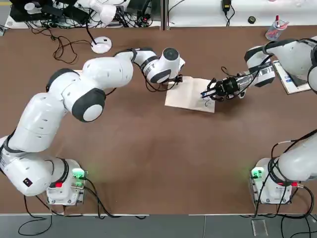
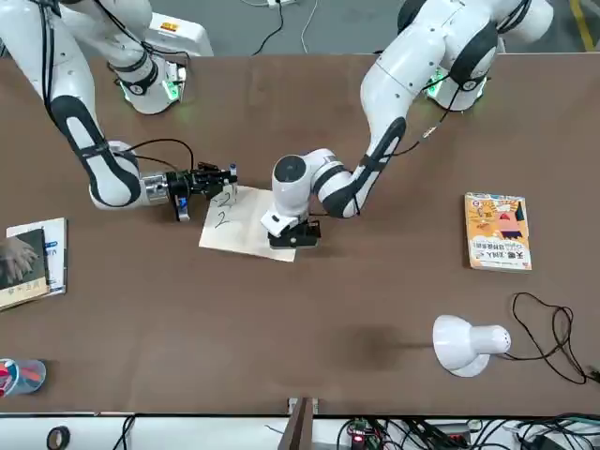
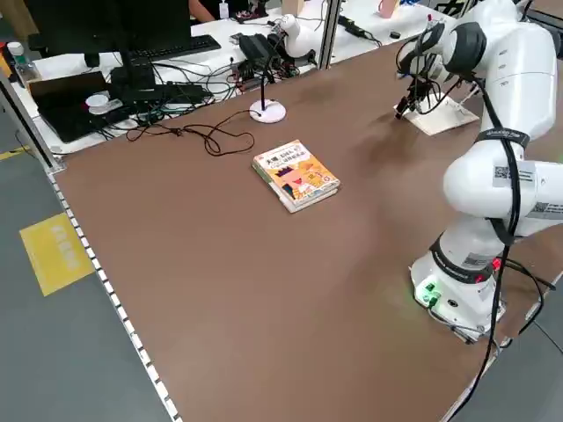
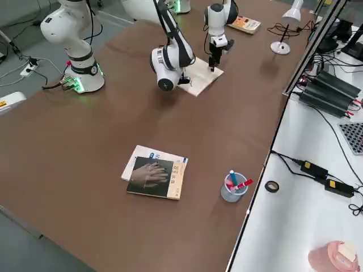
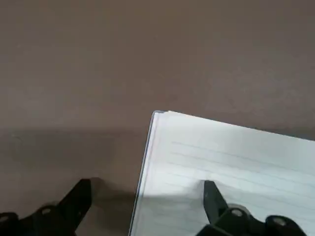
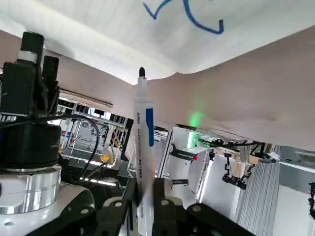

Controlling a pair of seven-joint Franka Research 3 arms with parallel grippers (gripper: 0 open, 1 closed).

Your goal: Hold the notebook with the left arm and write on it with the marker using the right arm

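The cream-white notebook (image 1: 188,96) (image 2: 239,230) lies open mid-table with blue squiggles (image 6: 189,14) near its right edge. My left gripper (image 1: 176,79) (image 5: 147,196) is open and points down at the notebook's far-left corner, one fingertip (image 5: 212,194) on the lined page (image 5: 236,157) and the other on the table beside it. My right gripper (image 1: 215,90) (image 6: 142,189) is shut on the white marker (image 6: 141,142). The marker's dark tip sits just inside the notebook's right edge, close to the writing.
An orange-yellow illustrated book (image 2: 497,230) lies on the robot's left side. A book with a dark hand-picture cover (image 4: 154,177) and a cup of pens (image 4: 232,187) are at its right. A white lamp (image 2: 469,342) with a cable stands at the far edge.
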